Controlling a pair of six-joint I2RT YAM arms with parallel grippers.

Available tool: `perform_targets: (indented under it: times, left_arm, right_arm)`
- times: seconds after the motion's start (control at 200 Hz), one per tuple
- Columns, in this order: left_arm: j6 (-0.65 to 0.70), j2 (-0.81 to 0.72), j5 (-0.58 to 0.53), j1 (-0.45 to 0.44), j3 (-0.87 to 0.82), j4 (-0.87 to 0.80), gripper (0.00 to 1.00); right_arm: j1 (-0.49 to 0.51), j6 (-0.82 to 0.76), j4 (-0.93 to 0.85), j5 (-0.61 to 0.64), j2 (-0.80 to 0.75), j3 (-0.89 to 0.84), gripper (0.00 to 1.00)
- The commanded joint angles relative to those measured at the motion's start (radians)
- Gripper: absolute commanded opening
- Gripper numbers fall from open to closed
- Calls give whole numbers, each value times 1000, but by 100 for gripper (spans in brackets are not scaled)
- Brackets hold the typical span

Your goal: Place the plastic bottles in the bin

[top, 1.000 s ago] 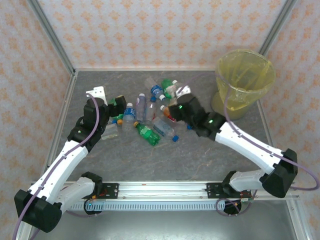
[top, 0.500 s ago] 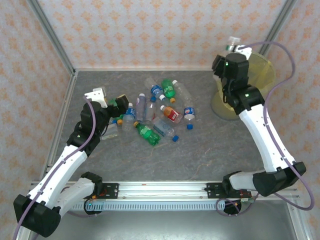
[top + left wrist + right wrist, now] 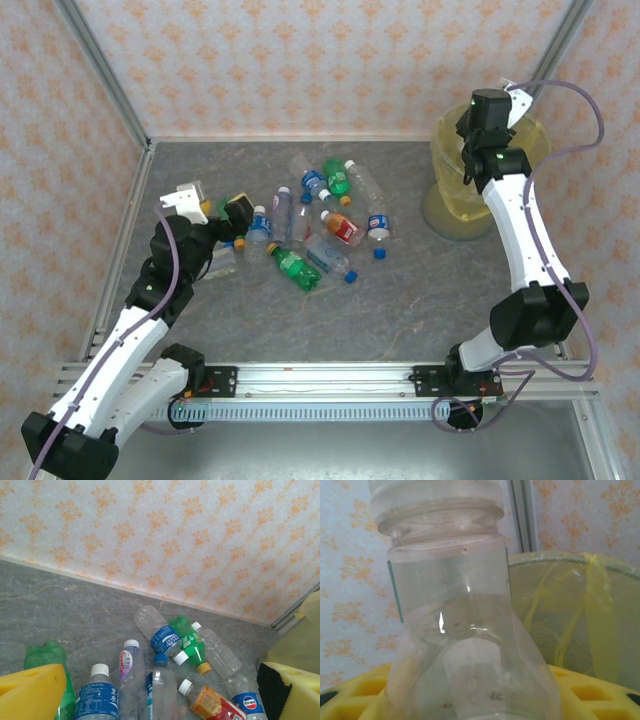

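A clear plastic bottle [image 3: 455, 620] looms close, its lower part wedged between the yellow pads [image 3: 592, 695] of the right claw [image 3: 470, 700]. Behind it stands the bin [image 3: 555, 630] (yellow bag [image 3: 596, 610] over mesh) against patterned wallpaper [image 3: 347, 580].

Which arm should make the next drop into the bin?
Right. The right gripper holds a clear bottle up by the rim of the bin; the left gripper is open and empty, over the bottle pile across the table.
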Motion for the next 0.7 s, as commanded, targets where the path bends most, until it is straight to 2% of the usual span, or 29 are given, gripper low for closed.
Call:
perform_targets:
  times: [0.0,0.06,0.165,0.28,0.415,0.571,0.691]
  left_arm:
    - [37,-22,-54,-1,3,-39,99]
    - [58,-25,-82,-1,8,-48,99]
    - [80,-19,-98,-1,21,-59,99]
    - [80,-9,-110,-1,36,-71,99]
    - [74,8,-170,-1,46,-80,99]
    - [62,58,-221,-1,88,-117,99]
    - [41,99,-296,2,118,-165,99]
  right_arm:
    - [-9,24,-25,-1,18,23,55]
    - [-9,22,-28,-3,29,23,58]
    - [-10,21,-51,-4,50,36,71]
    - [-9,2,-62,-4,48,51,79]
    - [-9,-16,-64,-17,28,55,84]
    - [-10,-35,-76,-66,-5,51,85]
    - [-10,-56,-76,-134,-42,42,96]
